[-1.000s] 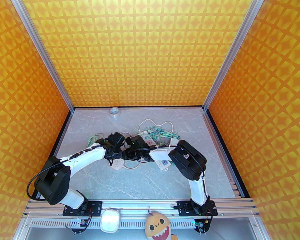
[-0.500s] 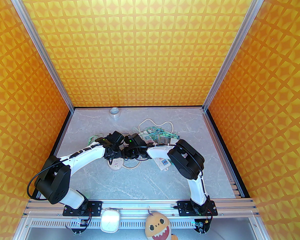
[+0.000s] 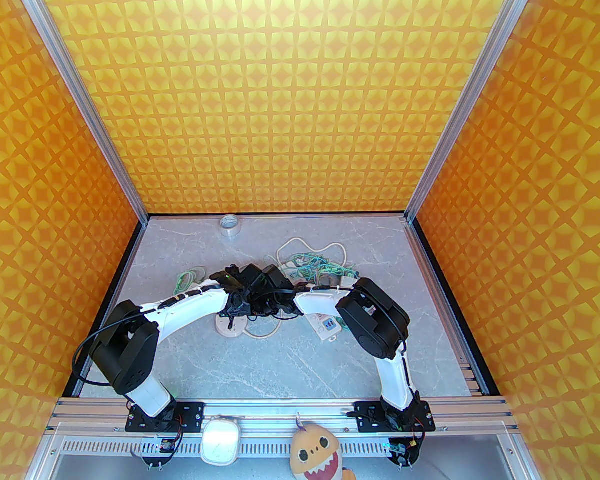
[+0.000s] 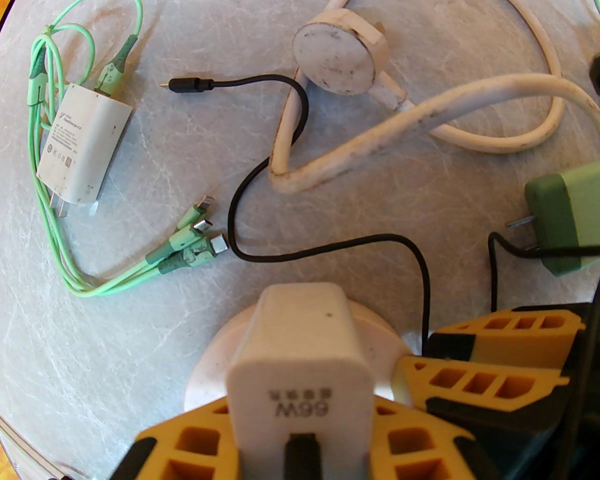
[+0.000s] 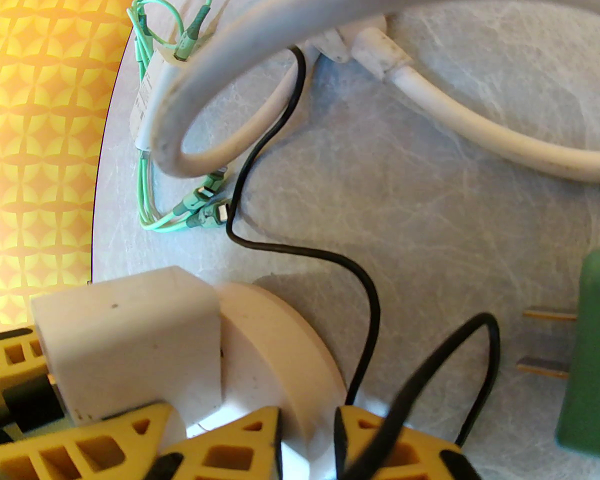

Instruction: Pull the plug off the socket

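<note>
Orange walls (image 3: 300, 93) with a repeated star pattern close in a grey marbled surface (image 3: 290, 363), and both arms bend inward over its middle. The only writing I can read is "66W", printed on the white plug (image 4: 300, 363) and seen upside down from the left wrist. A row of small characters beside it is too fine to make out. The label on the white charger (image 4: 82, 148) lying off to the left is also too small to read.

The plug is seated in the round white socket (image 4: 207, 368), which lies near the centre of the surface. Its long axis runs at right angles to the socket's face. Its cable end points back toward the left wrist camera, with a black cable (image 4: 280, 218) plugged into that end.

The left end effector (image 4: 300, 418) is closed on the plug, with a yellow finger pressed against each side. The right end effector (image 5: 305, 433) pinches the socket's rim between its fingers.

A green adapter (image 4: 575, 213) lies just to the right with its two prongs bare. A thick white cord (image 4: 480, 113) loops beyond the plug. A mint-green cable (image 4: 195, 248) with three connector heads trails around the white charger. A roll of tape (image 3: 228, 224) sits by the back wall.
</note>
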Motion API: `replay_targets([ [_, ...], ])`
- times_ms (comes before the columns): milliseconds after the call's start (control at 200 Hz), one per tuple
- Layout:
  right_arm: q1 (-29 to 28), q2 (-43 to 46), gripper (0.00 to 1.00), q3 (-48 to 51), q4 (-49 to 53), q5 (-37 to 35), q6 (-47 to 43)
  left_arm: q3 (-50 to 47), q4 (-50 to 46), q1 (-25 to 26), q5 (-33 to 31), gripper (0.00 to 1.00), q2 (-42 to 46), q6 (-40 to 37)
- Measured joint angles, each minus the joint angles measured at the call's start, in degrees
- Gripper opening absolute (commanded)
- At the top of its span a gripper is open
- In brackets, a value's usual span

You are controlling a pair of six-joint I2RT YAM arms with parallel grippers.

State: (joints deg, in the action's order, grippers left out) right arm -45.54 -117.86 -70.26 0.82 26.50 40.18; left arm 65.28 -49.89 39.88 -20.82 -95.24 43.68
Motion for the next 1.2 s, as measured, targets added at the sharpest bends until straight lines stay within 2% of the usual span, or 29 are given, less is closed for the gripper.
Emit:
replay_targets([
  [230, -1.2, -0.7, 0.23, -1.2, 0.0, -1.0, 0.0, -5.4, 4.2, -4.9, 7.1, 0.0, 5.4, 0.7],
  [355, -1.7, -0.8, 0.23, -1.4, -0.1, -1.7, 0.0, -6.0, 4.2, -5.9, 8.6, 0.0, 7.0, 1.0],
  [670, -1.7, -0.8, 0.22, -1.5, -0.1, -2.1, 0.0, -5.8, 3.8, -5.8, 8.3, 0.0, 7.8, 0.9],
  [960, -2.0, -0.8, 0.23, -1.6, -0.2, -2.4, 0.0, -1.1, 1.9, -4.2, 7.7, 0.0, 8.3, 0.0],
  [1080, -2.0, -0.3, 0.27, -0.9, -0.7, -2.9, -0.3, -1.1, 1.9, -4.3, 7.9, 0.0, 9.2, -0.2],
  [1200, -2.0, 2.2, 0.35, 1.8, -0.6, -4.7, -1.6, -0.3, 1.4, -5.1, 8.0, 0.0, 10.9, -0.9],
])
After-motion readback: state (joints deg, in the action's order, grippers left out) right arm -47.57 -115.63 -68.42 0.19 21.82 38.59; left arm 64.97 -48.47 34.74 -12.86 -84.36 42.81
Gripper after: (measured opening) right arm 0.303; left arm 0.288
